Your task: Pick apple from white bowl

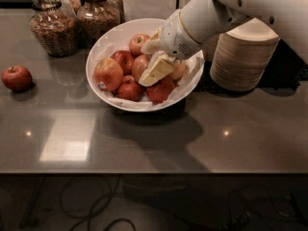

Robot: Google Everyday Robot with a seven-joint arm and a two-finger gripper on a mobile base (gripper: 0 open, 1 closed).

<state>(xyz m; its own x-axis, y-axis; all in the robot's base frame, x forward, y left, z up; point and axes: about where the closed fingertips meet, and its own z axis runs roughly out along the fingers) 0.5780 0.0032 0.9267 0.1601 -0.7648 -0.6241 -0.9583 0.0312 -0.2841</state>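
The white bowl (103, 47) stands on the dark counter at centre and holds several apples on crinkled paper. My gripper (153, 61) reaches in from the upper right and is low inside the bowl, among the apples. A yellow-orange apple with red blush (140, 65) lies right against its left side, partly hidden by it. A large blushed apple (108, 73) with a small sticker sits further left. Smaller dark red apples (160, 90) lie at the bowl's front. A yellowish apple (180, 71) shows just right of the gripper.
A loose red apple (17, 77) lies on the counter at the far left. Two glass jars (53, 27) (98, 13) stand behind the bowl. A stack of beige disposable bowls (243, 57) stands at the right, under my arm. The counter's front edge (144, 171) runs along the bottom.
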